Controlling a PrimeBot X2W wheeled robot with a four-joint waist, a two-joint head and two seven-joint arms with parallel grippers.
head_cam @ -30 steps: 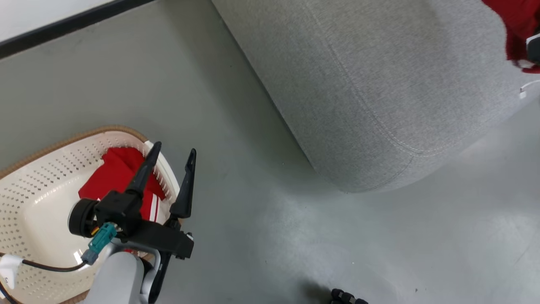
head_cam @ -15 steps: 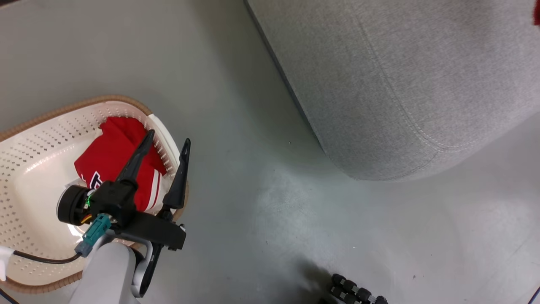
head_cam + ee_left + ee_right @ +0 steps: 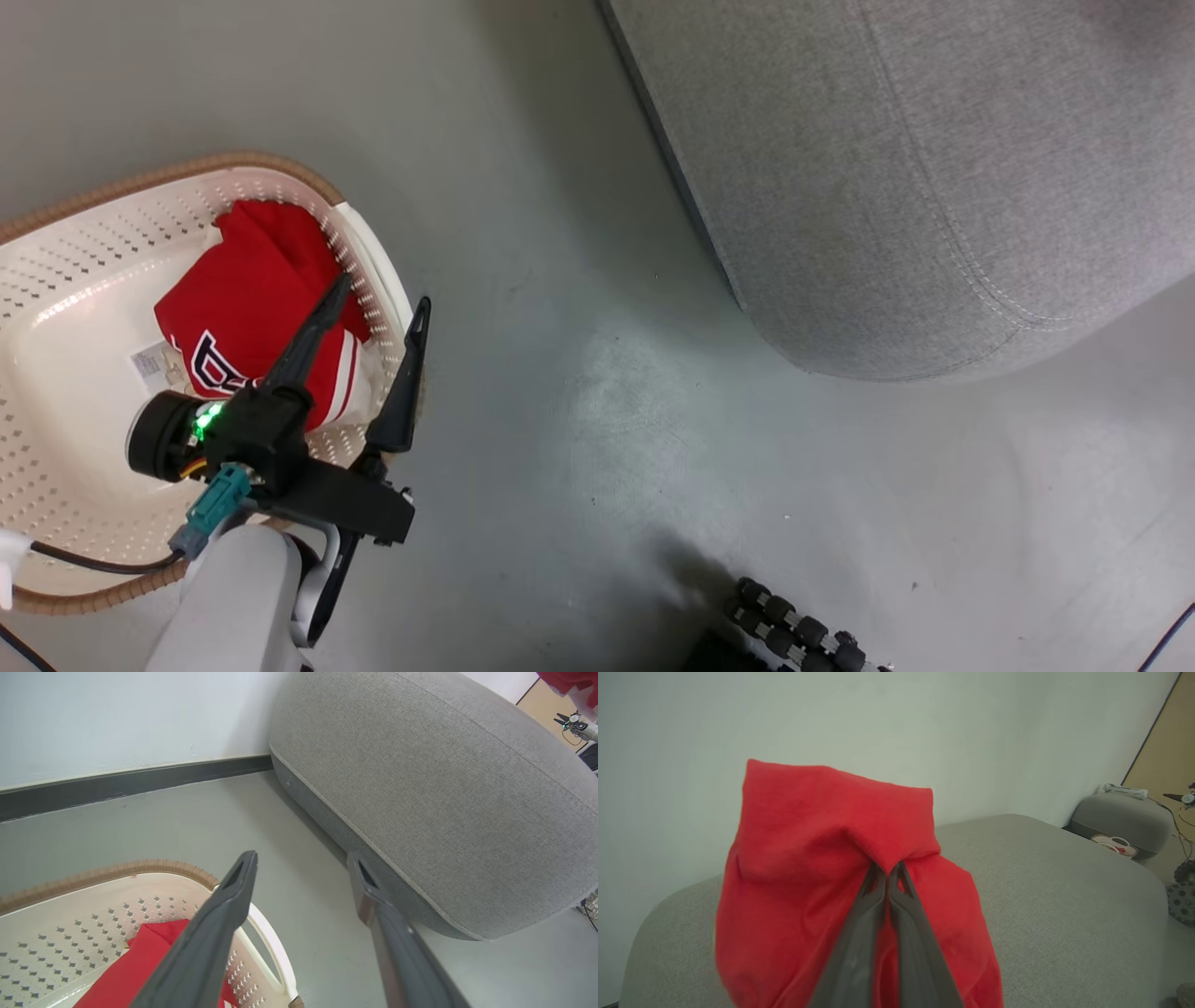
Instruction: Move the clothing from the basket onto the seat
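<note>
1. The head camera has swung toward the basket [image 3: 84,271], where the lettered red garment [image 3: 252,299] lies inside; the left end effector [image 3: 385,289] hovers released at its rim
2. The right end effector [image 3: 889,868] is clenched on the other red garment [image 3: 822,826] over the seat [image 3: 1064,896], so one drop is pending and one pickup is left

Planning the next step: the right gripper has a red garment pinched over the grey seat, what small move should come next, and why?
Probably lower the right gripper toward the seat, ready to release. Its jaws are shut on the red garment, which hangs with the seat spread beneath and behind it, so a short drop should land it there.
</note>
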